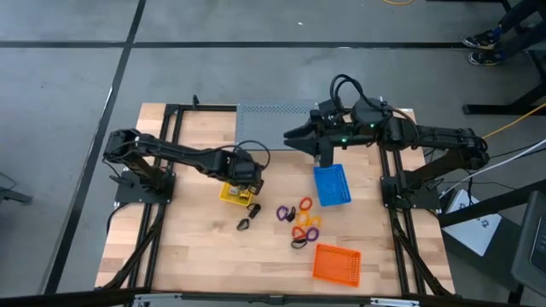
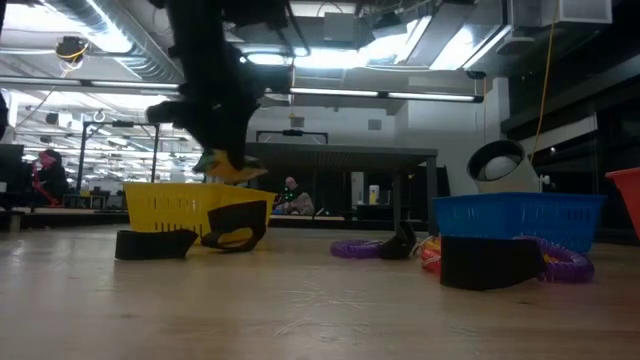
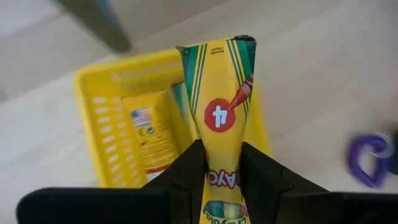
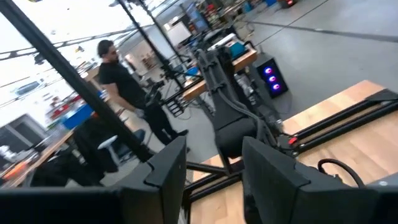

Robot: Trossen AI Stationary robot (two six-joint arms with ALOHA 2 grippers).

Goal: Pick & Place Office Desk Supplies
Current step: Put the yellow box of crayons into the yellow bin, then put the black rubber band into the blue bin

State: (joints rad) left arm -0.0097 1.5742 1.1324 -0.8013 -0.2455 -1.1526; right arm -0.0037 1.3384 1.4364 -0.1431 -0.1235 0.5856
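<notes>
Bright ceiling lights (image 2: pixel 300 92) glare in the low view; wrist views blur at edges.

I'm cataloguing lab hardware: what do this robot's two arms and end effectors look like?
Both arms are dark, slim and jointed, on black frame mounts. The right arm carries looping black cables and a small green light near its wrist. The left end effector has flat, angular, matte black fingers; the right end effector matches.

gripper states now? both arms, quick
Left gripper: closed on a yellow crayon packet, above the yellow tray.
Right gripper: open, empty, raised at the table's back edge.
</notes>
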